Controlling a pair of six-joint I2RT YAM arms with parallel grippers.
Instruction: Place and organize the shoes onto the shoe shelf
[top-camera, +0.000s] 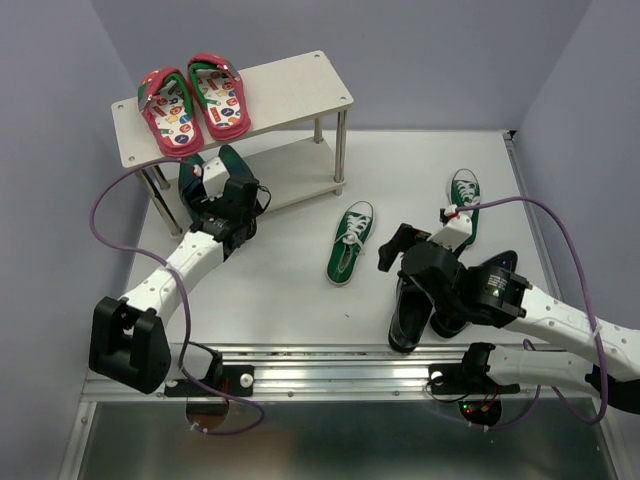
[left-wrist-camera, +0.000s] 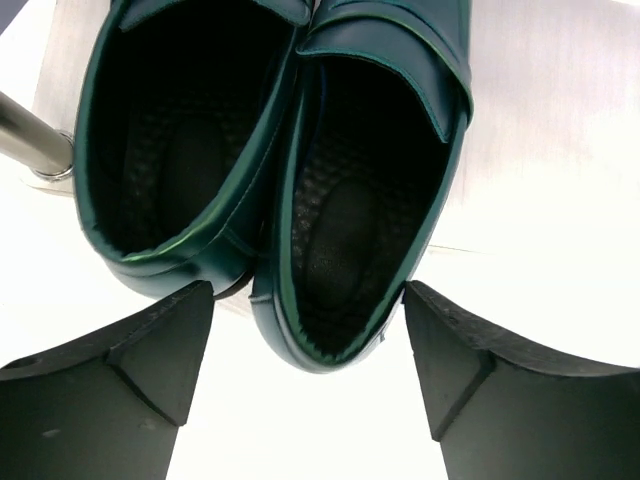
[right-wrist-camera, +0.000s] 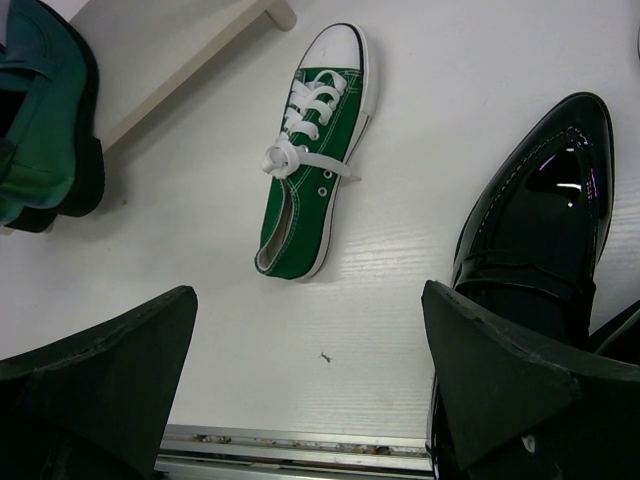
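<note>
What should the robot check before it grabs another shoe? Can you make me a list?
1. Left gripper open, not gripping the teal shoes: ok.
2. Teal shoes side by side on the shelf's lower board: ok.
3. Right gripper open and empty: ok.
4. Nearest green sneaker lies free on the table, nothing on it: ok.
5. Second green sneaker beside the first: not ok, it lies apart, farther right.
6. Bare space on the top board beside the flip-flops: ok.
</note>
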